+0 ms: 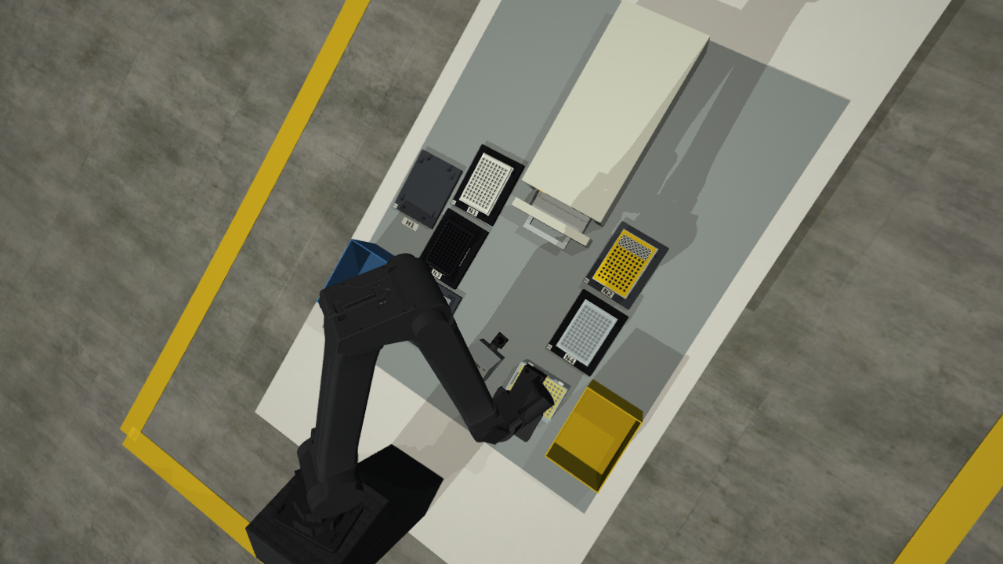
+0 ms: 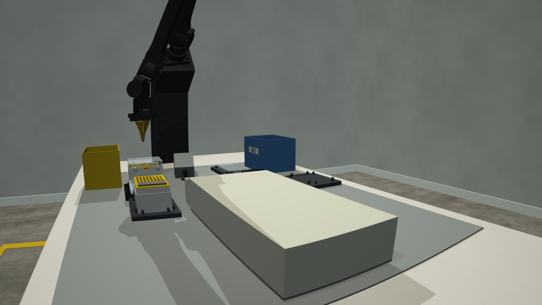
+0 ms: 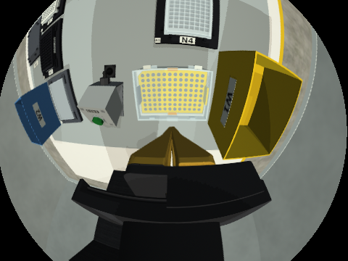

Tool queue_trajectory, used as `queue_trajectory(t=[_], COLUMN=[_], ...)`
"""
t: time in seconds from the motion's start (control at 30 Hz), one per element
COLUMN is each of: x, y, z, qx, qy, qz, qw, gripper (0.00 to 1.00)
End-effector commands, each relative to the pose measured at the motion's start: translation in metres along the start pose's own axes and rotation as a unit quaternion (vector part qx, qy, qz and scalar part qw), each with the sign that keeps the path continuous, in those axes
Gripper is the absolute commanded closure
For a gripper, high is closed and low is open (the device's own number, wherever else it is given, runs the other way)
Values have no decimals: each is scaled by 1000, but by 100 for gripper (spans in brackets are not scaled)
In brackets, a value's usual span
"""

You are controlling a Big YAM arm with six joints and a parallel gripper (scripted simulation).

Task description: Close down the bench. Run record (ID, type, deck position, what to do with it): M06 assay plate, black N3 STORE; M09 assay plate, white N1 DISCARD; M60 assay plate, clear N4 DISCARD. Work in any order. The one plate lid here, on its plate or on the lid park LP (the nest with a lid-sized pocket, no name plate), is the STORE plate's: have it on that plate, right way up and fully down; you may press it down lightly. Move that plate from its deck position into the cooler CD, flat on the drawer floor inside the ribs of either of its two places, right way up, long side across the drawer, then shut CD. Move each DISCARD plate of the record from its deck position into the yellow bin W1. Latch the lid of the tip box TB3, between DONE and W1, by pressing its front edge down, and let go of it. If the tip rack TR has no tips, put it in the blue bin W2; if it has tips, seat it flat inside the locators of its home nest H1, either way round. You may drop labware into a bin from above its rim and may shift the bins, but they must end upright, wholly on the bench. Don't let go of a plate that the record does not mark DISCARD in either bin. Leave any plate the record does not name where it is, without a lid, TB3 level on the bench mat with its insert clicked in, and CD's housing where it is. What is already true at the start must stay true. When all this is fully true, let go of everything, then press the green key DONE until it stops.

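Observation:
My gripper (image 2: 142,137) (image 3: 171,131) is shut and empty. It hangs well above the tip box TB3 (image 1: 557,394) (image 2: 145,164) (image 3: 172,92), which has a yellow insert under a clear lid. The yellow bin W1 (image 1: 595,424) (image 2: 100,167) (image 3: 239,101) stands just beside TB3, the grey DONE box (image 2: 183,163) (image 3: 104,101) on its other side. The white plate (image 1: 483,181) sits on N1, the black plate (image 1: 454,245) (image 3: 51,46) on N3, the clear plate (image 1: 586,329) (image 3: 190,10) on N4. A clear lid (image 3: 63,94) (image 2: 231,167) lies in the lid park.
The yellow tip rack TR (image 1: 624,262) (image 2: 151,181) stands on N2, with grey tips at one end. Nest H1 (image 1: 426,183) (image 2: 314,178) holds nothing. The blue bin W2 (image 1: 360,259) (image 2: 269,153) (image 3: 34,113) stands beside the lid park. The cooler CD (image 1: 617,105) (image 2: 288,212) has its drawer (image 1: 550,221) pulled out.

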State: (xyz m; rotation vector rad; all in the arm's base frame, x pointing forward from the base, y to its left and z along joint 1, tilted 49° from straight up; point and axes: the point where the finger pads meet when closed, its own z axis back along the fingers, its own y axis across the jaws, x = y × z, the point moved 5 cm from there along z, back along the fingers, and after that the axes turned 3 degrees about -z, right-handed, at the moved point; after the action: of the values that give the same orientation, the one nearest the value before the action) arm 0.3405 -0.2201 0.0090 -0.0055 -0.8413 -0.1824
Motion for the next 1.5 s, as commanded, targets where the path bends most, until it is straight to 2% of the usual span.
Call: queue_trajectory(t=[0.0, 0.17, 0.27, 0.37, 0.7, 0.73, 1.47], x=[-10, -11, 1, -13, -13, -8, -9], y=[4, 1, 0, 0, 0, 2, 2], z=[-10, -15, -9, -9, -9, -17, -44], qx=[2, 0, -5, -2, -2, 0, 0], qy=[-2, -5, -19, -3, -3, -7, -6], qz=[-3, -3, 4, -2, -2, -1, -1], qw=[1000, 1000, 1000, 1000, 1000, 1000, 1000], gripper=[100, 100, 100, 100, 100, 100, 100])
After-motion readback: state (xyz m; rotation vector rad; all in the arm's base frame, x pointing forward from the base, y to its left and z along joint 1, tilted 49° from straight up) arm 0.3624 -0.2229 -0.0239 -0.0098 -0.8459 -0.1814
